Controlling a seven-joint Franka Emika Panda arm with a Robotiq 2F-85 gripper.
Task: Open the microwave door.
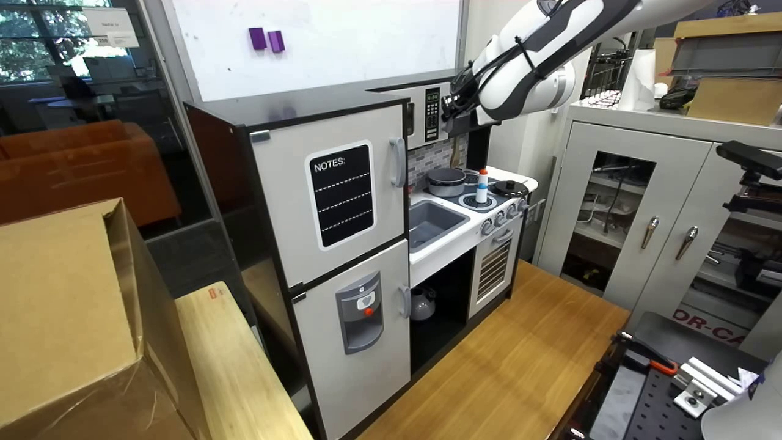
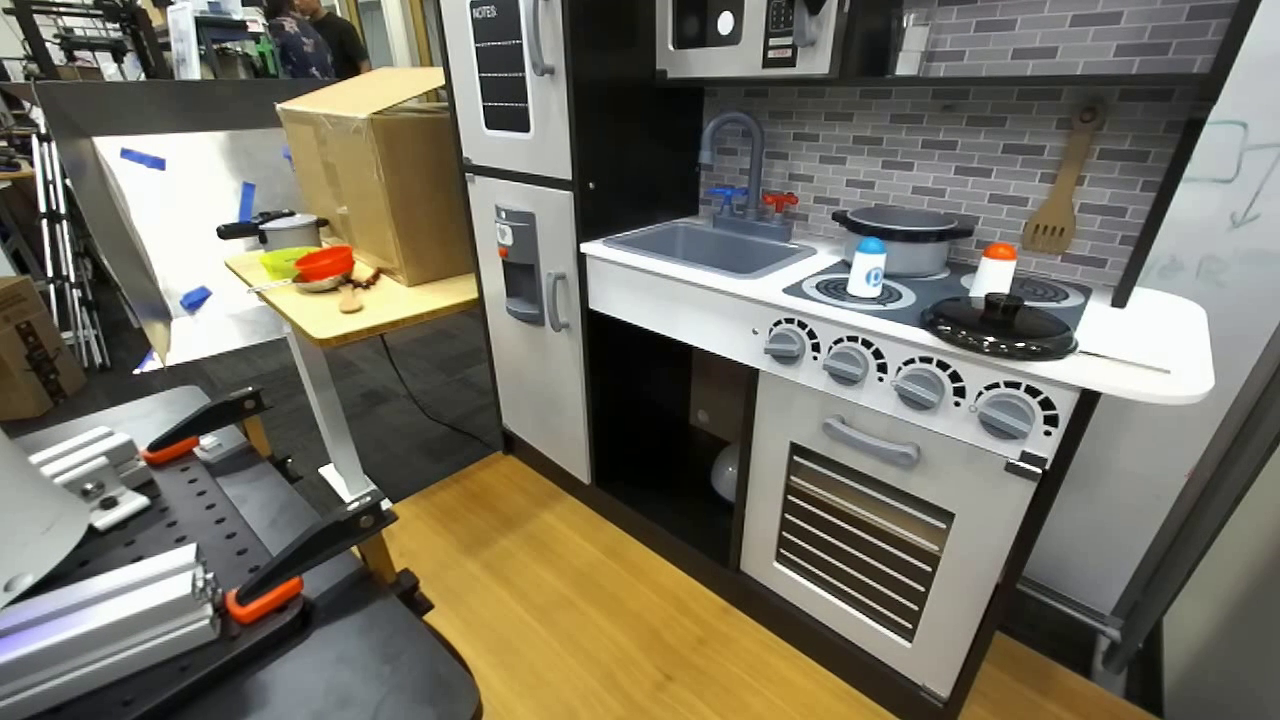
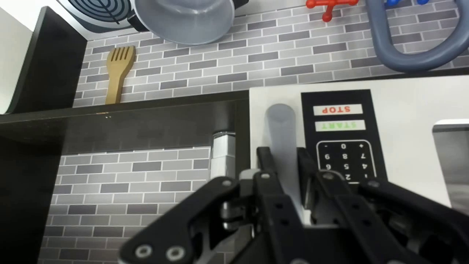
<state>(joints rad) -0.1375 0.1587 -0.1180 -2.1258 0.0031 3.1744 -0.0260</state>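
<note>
The microwave door point(image 3: 406, 110) is white-framed with a dark window and a black keypad panel. It also shows in both exterior views point(image 1: 418, 116) point(image 2: 748, 30), cut off at the top in one of them, and looks closed. Its grey upright handle point(image 3: 281, 119) stands beside the keypad; its lower end shows in an exterior view point(image 2: 803, 30). In the wrist view, which is upside down, my gripper point(image 3: 282, 152) has one finger on each side of the handle. Both fingers appear to touch it. In the exterior views my gripper point(image 1: 449, 110) point(image 2: 815, 5) is at the handle.
The tall toy fridge point(image 1: 275, 183) stands beside the microwave. A shelf wall and a clear shaker point(image 3: 223, 154) are close beside the gripper. Below are the faucet point(image 2: 735, 150), a grey pot point(image 2: 905, 240), white shakers point(image 2: 867, 270) and a wooden spatula point(image 3: 118, 73).
</note>
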